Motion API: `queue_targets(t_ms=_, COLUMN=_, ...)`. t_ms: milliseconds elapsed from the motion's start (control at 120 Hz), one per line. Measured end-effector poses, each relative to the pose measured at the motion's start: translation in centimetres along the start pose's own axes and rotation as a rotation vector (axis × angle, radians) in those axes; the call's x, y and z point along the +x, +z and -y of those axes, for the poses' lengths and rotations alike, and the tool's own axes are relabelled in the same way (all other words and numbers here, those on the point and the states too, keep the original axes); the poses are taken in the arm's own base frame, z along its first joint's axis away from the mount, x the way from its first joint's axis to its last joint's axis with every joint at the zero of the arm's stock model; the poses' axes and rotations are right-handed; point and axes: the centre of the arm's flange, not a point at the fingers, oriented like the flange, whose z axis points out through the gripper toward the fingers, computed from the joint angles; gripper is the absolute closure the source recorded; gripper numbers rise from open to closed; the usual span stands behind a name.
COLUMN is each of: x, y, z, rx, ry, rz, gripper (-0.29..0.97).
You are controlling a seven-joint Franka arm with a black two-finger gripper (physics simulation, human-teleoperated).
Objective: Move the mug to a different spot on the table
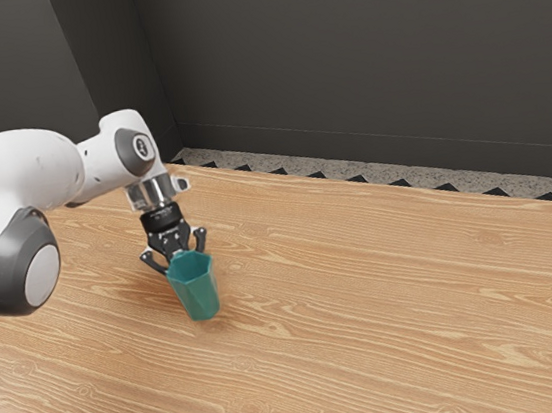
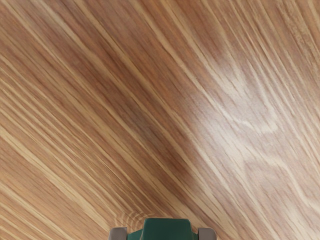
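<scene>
The teal faceted mug (image 1: 197, 289) hangs tilted under my hand in the exterior view, left of the table's middle, with its base low over the wood. My black gripper (image 1: 175, 256) comes down onto the mug's rim, one finger on each side. In the wrist view a green piece of the mug (image 2: 167, 229) sits between the two grey finger pads (image 2: 117, 233), touching both. The gripper is shut on the mug. Whether the base touches the table I cannot tell.
The wooden table (image 1: 390, 313) stretches wide toward the exterior view's right and front. Its back edge meets a speckled floor strip (image 1: 423, 174) below a dark wall. The white arm (image 1: 23, 197) fills the left side.
</scene>
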Motion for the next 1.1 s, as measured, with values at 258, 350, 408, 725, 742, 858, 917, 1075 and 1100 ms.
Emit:
queue_targets(t_ms=258, x=0.7, y=1.3, z=-0.2, rx=0.016, ry=-0.011, rz=-0.004, gripper=0.67)
queue_targets(t_ms=350, x=0.8, y=1.4, z=-0.3, rx=0.017, ry=-0.013, rz=-0.006, gripper=0.69)
queue_targets(t_ms=408, x=0.8, y=1.4, z=-0.3, rx=0.017, ry=-0.015, rz=-0.008, gripper=0.71)
queue_targets(t_ms=725, x=0.9, y=1.8, z=-0.6, rx=0.003, ry=-0.022, rz=-0.020, gripper=0.41)
queue_targets(t_ms=742, x=0.9, y=1.8, z=-0.6, rx=0.002, ry=-0.021, rz=-0.021, gripper=0.38)
queue_targets(t_ms=858, x=1.0, y=1.9, z=-0.7, rx=-0.003, ry=-0.024, rz=-0.030, gripper=0.22)
queue_targets(t_ms=917, x=1.1, y=1.9, z=-0.7, rx=-0.006, ry=-0.025, rz=-0.033, gripper=0.17)
queue_targets(t_ms=1075, x=1.1, y=1.9, z=-0.6, rx=-0.004, ry=-0.026, rz=-0.040, gripper=0.08)
queue_targets(t_ms=1100, x=1.1, y=1.8, z=-0.5, rx=-0.002, ry=-0.026, rz=-0.041, gripper=0.07)
